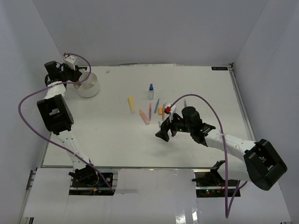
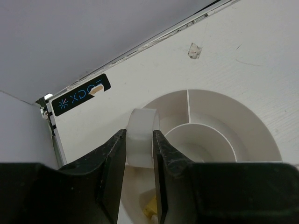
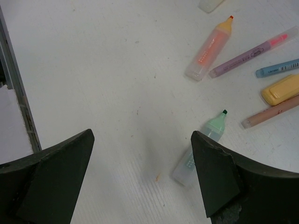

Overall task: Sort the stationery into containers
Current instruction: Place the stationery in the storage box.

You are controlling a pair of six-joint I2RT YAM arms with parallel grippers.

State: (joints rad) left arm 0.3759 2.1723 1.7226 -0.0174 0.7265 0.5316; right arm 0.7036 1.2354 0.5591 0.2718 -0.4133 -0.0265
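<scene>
My left gripper point(image 2: 139, 140) is shut on the clear tape ring point(image 2: 141, 135) and holds it upright over the near rim of the white divided container point(image 2: 243, 109). Something yellow point(image 2: 150, 212) lies in one compartment. In the top view this gripper point(image 1: 77, 74) hangs at the container point(image 1: 88, 86), far left. My right gripper point(image 3: 142, 136) is open and empty over bare table, with a green marker point(image 3: 201, 147) beside its right finger. Beyond lie an orange-tipped marker point(image 3: 209, 49), a purple pen point(image 3: 247, 55), a blue pen point(image 3: 278, 69), a yellow eraser point(image 3: 280, 88) and a pinkish pen point(image 3: 271, 112).
In the top view a yellow marker point(image 1: 131, 103) and a blue-capped bottle point(image 1: 151, 91) lie mid-table, left of and behind the right gripper point(image 1: 164, 133). The table's front edge rail point(image 3: 18, 107) runs near the right gripper's left finger. White walls enclose the table.
</scene>
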